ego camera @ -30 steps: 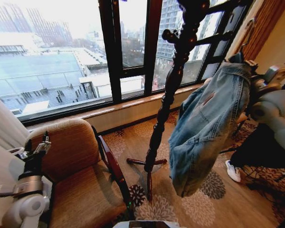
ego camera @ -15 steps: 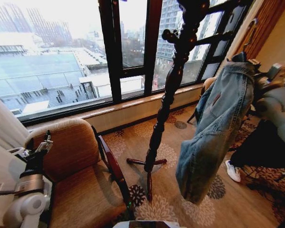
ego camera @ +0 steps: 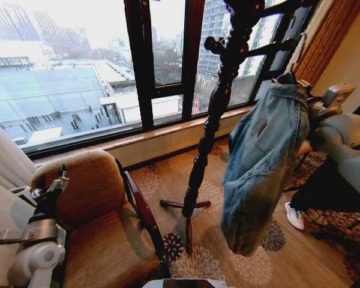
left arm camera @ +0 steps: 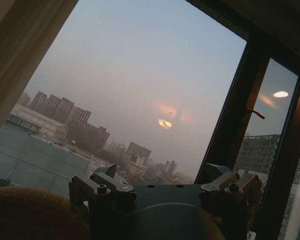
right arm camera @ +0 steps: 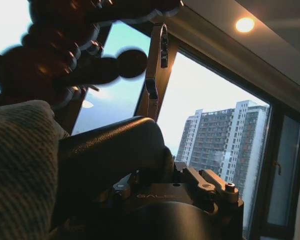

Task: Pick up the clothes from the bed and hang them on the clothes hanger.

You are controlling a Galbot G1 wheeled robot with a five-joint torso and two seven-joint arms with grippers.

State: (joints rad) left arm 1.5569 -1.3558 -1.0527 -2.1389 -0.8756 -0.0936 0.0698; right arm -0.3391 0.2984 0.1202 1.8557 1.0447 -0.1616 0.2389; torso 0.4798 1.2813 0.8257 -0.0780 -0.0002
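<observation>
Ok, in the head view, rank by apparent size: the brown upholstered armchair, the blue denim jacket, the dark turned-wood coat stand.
1. Brown upholstered armchair, though farther from the camera than the jacket.
2. Blue denim jacket, held up by the right gripper.
3. Dark turned-wood coat stand: tallest, but slim.

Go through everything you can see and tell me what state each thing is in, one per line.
Blue denim jacket: draped on the hanger, hanging free above the carpet, beside the stand.
Thick black clothes hanger: held up by the right gripper, hook near the stand's pegs.
Dark turned-wood coat stand: upright, nothing hanging on it.
Brown upholstered armchair: unoccupied.
Left gripper: open, holding nothing, low beside the armchair.
</observation>
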